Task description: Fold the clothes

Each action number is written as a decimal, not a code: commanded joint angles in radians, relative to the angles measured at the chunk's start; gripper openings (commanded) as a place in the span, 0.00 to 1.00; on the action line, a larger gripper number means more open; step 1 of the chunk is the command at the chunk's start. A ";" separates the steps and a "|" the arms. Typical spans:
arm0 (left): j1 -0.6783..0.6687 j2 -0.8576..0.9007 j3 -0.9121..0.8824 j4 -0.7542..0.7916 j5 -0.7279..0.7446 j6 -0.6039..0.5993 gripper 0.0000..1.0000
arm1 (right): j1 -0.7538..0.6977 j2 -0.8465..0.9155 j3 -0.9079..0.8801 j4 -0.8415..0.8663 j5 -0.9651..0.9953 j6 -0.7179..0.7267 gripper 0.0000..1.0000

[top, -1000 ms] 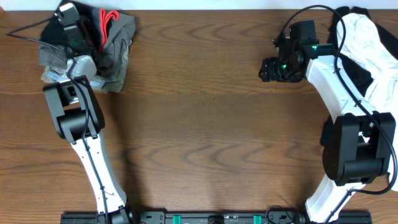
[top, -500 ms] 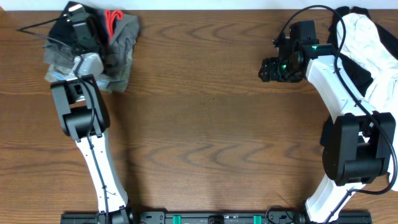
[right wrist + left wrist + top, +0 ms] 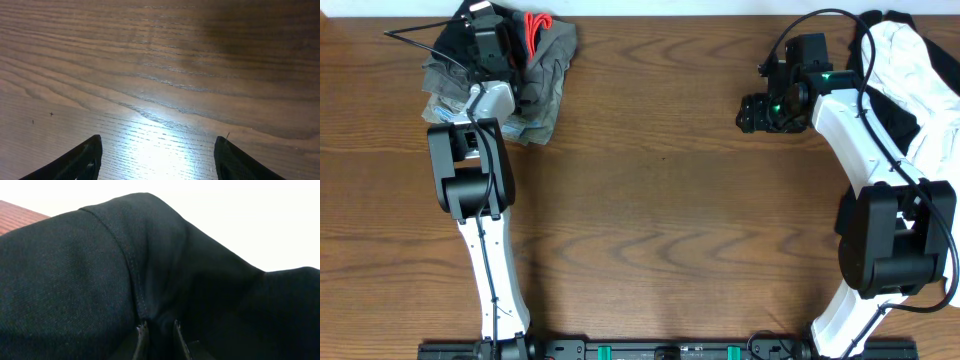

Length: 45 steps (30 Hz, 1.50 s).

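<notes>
The clothes [image 3: 545, 75] lie bunched at the table's far left corner: black and grey fabric with a red-orange edge [image 3: 537, 20]. My left gripper [image 3: 492, 48] is buried in that heap. In the left wrist view its gripper [image 3: 159, 325] has the jaws nearly together, pinching a fold of black seamed fabric [image 3: 75, 280] that fills the frame. Black-and-white tops [image 3: 920, 60] are piled at the far right corner. My right gripper [image 3: 750, 112] hovers over bare wood to the left of them, open, with nothing between its fingers [image 3: 80, 160].
The brown wooden table [image 3: 660, 200] spans the view. A black cable [image 3: 415, 38] sticks out left of the heap. The right arm's base [image 3: 890, 240] stands at the bottom edge, right of centre, and the left arm [image 3: 485, 260] stretches up the left side.
My left arm has swung to the right, dragging the heap of clothes with it along the far edge. The right arm has not moved.
</notes>
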 commanded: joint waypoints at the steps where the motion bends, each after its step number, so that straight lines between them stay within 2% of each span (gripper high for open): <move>1: -0.003 0.021 -0.031 -0.049 0.017 0.006 0.20 | 0.007 -0.006 0.013 0.001 0.006 -0.021 0.70; 4: -0.003 -0.008 -0.031 -0.063 -0.009 0.003 0.20 | 0.007 -0.006 0.013 0.005 0.006 -0.021 0.70; 8: -0.002 -0.031 -0.031 -0.127 -0.124 -0.097 0.20 | 0.007 -0.006 0.013 0.008 0.006 -0.020 0.70; 18: 0.048 -0.032 -0.031 -0.274 -0.130 -0.330 0.20 | 0.007 -0.006 0.013 0.005 0.006 -0.021 0.70; 23: 0.071 -0.032 -0.031 -0.363 -0.130 -0.359 0.19 | 0.007 -0.006 0.013 0.007 0.006 -0.021 0.71; 25: 0.077 -0.032 -0.031 -0.393 -0.130 -0.399 0.15 | 0.007 -0.006 0.013 0.008 0.006 -0.020 0.70; 28: 0.081 -0.032 -0.031 -0.422 -0.129 -0.464 0.15 | 0.007 -0.006 0.013 0.008 0.006 -0.020 0.71; 35: 0.078 -0.032 -0.031 -0.421 -0.129 -0.470 0.16 | 0.008 -0.006 0.013 0.008 0.006 -0.020 0.70; 36: 0.078 -0.034 -0.031 -0.417 -0.129 -0.470 0.17 | 0.007 -0.006 0.013 0.009 0.006 -0.020 0.70; 37: 0.079 -0.037 -0.031 -0.412 -0.129 -0.469 0.24 | 0.007 -0.006 0.013 0.011 0.006 -0.021 0.71; 38: 0.079 -0.050 -0.031 -0.402 -0.129 -0.463 0.30 | 0.007 -0.006 0.013 0.018 0.006 -0.021 0.82; 41: 0.079 -0.096 -0.031 -0.359 -0.128 -0.392 0.51 | 0.007 -0.006 0.013 0.045 0.002 -0.048 0.95; 45: 0.072 -0.200 -0.031 -0.310 -0.087 -0.228 0.62 | 0.007 -0.006 0.013 0.094 0.001 -0.050 0.99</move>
